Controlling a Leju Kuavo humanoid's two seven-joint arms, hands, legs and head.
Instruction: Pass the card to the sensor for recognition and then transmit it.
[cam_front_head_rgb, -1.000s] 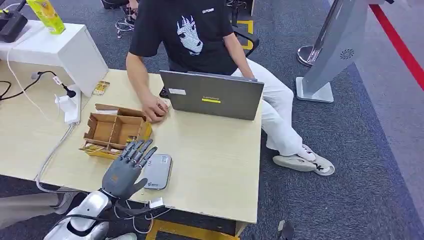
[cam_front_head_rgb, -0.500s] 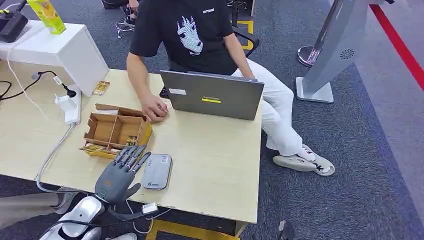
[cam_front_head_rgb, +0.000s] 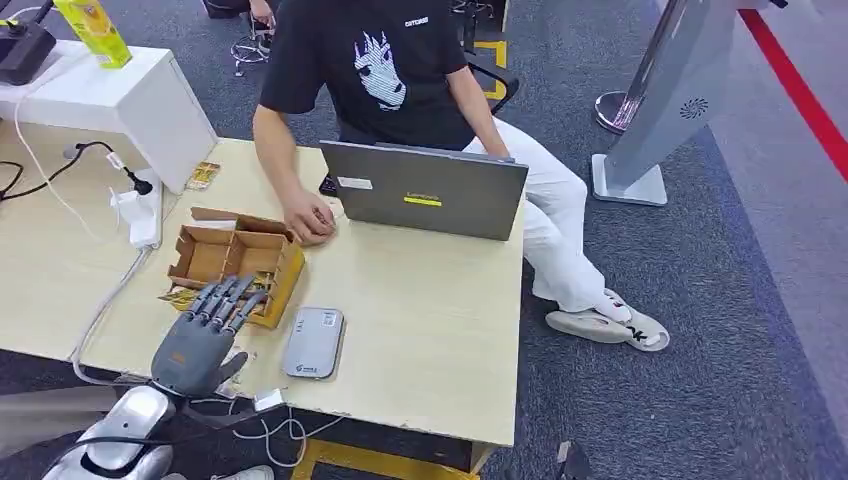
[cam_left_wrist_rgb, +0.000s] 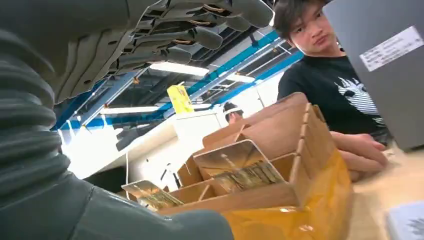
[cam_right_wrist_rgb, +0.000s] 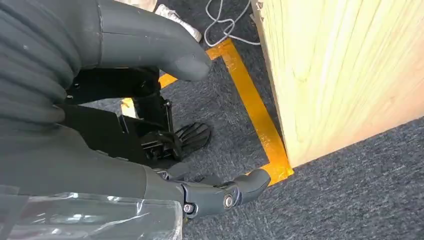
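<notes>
1. Pale wood-grain rectangular table (cam_front_head_rgb: 430, 330), smooth-topped.
2. Brown cardboard divided box with yellow wall (cam_front_head_rgb: 232, 262), glossy gold cards (cam_left_wrist_rgb: 239, 167) standing in its compartments.
3. Flat grey rounded-rectangle sensor (cam_front_head_rgb: 313, 342), just beside the box.
4. Grey left hand (cam_front_head_rgb: 200, 338), fingers spread, empty, at the box's near edge.
5. Grey right hand (cam_right_wrist_rgb: 145, 125), fingers apart, empty, above carpet.

The left arm (cam_front_head_rgb: 120, 435) reaches in from the lower left, silver at the forearm, ending in a grey left hand (cam_front_head_rgb: 200, 335). The hand is flat, palm down, its fingers (cam_front_head_rgb: 228, 298) spread and extended forward, holding nothing. In the left wrist view the fingers (cam_left_wrist_rgb: 200, 35) stretch straight out. The right hand (cam_right_wrist_rgb: 150, 125) hangs low, thumb (cam_right_wrist_rgb: 150, 47) out, fingers (cam_right_wrist_rgb: 230, 192) loosely apart and empty.
</notes>
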